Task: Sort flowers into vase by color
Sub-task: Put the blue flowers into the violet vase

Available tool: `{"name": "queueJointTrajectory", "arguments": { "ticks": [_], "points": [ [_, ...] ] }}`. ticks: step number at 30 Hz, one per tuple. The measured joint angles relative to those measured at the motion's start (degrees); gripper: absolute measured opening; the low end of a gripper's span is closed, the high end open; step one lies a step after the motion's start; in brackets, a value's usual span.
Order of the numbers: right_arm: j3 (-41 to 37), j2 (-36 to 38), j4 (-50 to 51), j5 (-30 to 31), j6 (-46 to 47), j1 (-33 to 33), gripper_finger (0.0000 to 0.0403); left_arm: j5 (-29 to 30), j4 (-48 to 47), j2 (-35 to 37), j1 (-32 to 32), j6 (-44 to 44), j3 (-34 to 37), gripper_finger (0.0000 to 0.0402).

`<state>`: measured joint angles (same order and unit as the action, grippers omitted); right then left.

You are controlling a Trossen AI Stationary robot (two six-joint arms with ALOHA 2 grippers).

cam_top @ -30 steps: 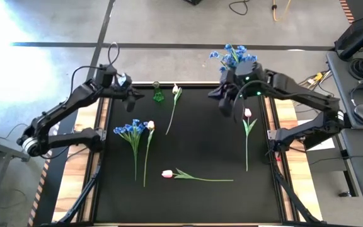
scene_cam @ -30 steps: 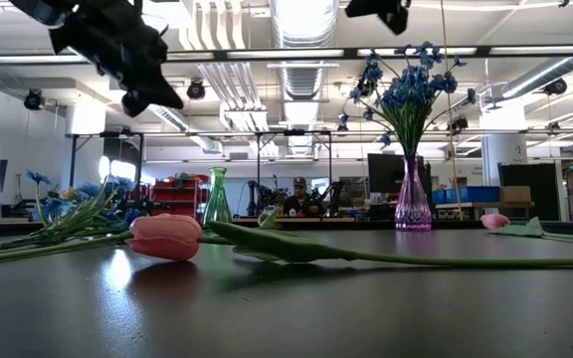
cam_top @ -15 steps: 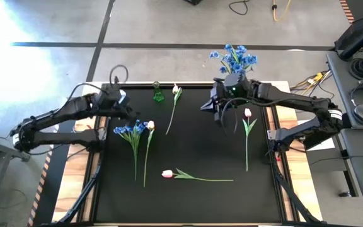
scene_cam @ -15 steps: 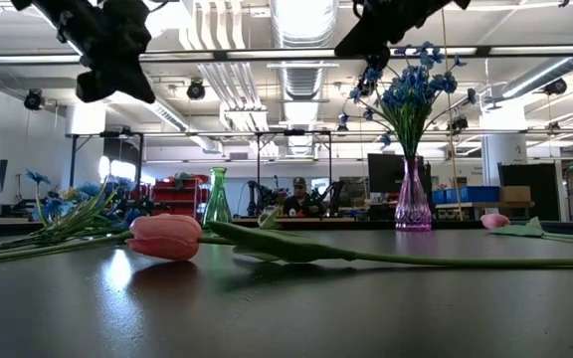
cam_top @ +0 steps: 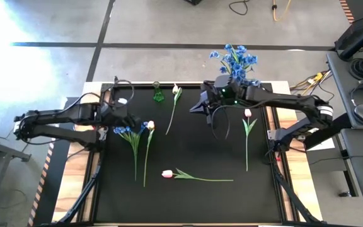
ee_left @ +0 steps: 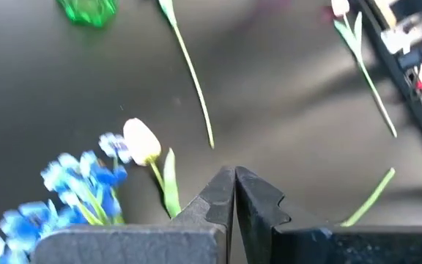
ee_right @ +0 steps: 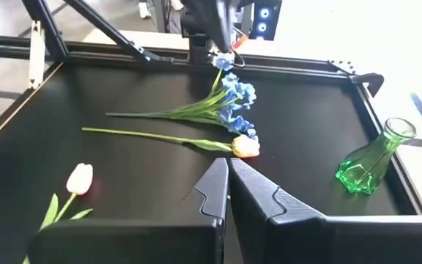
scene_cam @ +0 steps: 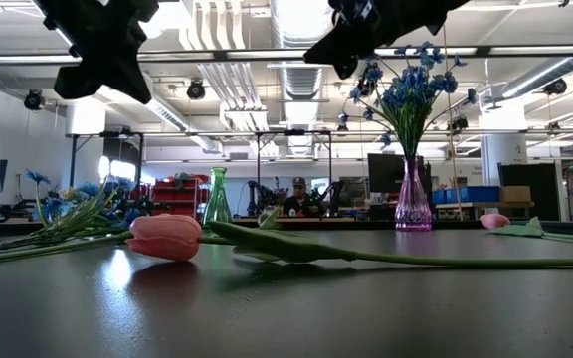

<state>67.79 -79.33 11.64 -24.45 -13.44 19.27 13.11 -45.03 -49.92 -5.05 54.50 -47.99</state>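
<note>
Two robot arms are hovering over a black table (cam_top: 188, 145) strewn with artificial flowers. The left gripper (cam_top: 128, 119) is hanging, fingers clenched and empty, just beside the blue bunch (cam_top: 131, 130) at the left of the overhead frame, while the right gripper (cam_top: 197, 106) is waiting, likewise pinched shut on nothing, near upper centre. A pink vase (scene_cam: 412, 202), already bearing blue blossoms (cam_top: 235, 58), is standing at the upper right edge; a green vase (cam_top: 158, 94) is sitting empty at upper left. A white tulip (cam_top: 150, 126) is lying alongside the blue bunch, another white one (cam_top: 176, 90) near the green vase, a pink tulip (cam_top: 247, 114) at right and one more (cam_top: 167, 173) along the lower centre. To lift the bunch cleanly, the left arm probably needs to open its fingers first, then close low on the green stems rather than the blossoms, keeping clear of the neighbouring tulip stem.
</note>
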Motion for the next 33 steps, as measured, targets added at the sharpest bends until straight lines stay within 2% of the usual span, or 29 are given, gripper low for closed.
{"name": "queueJointTrajectory", "arguments": {
  "ticks": [3,7,13,18,21,23,29,33],
  "points": [
    [0.07,-0.68,-0.09,0.02,3.27,0.02,0.0009,0.33,-0.1,-1.15,3.54,2.56,0.0,0.0],
    [-0.09,-0.83,-0.12,0.03,5.23,0.0,0.0009,4.05,-0.14,-3.51,6.66,2.37,0.0,0.0],
    [-0.34,-0.83,-0.59,0.44,4.96,0.0,0.0009,2.99,-0.24,-7.39,9.68,4.38,0.0,0.0],
    [-0.68,-1.59,-0.54,0.42,3.59,0.16,0.0009,0.99,-3.28,-9.5,12.92,13.42,0.0,0.0],
    [-0.6,-2.14,-1.24,-1.85,0.46,0.26,0.0009,0.07,-3.84,-10.33,14.94,18.55,0.0,0.0005],
    [-0.24,-2.18,-1.29,-2.89,-3.03,0.26,0.0009,-0.47,-5.08,-11.18,16.05,23.32,0.0,0.0014],
    [1.13,-1.85,-1.26,-3.43,-3.08,0.26,0.0009,-4.75,-10.5,-15.14,19.73,33.77,0.0,0.0065],
    [1.84,-1.83,-1.83,-3.55,1.45,0.26,0.0009,-7.01,-14.41,-18.5,20.14,39.19,0.0,0.0109]
  ]
}}
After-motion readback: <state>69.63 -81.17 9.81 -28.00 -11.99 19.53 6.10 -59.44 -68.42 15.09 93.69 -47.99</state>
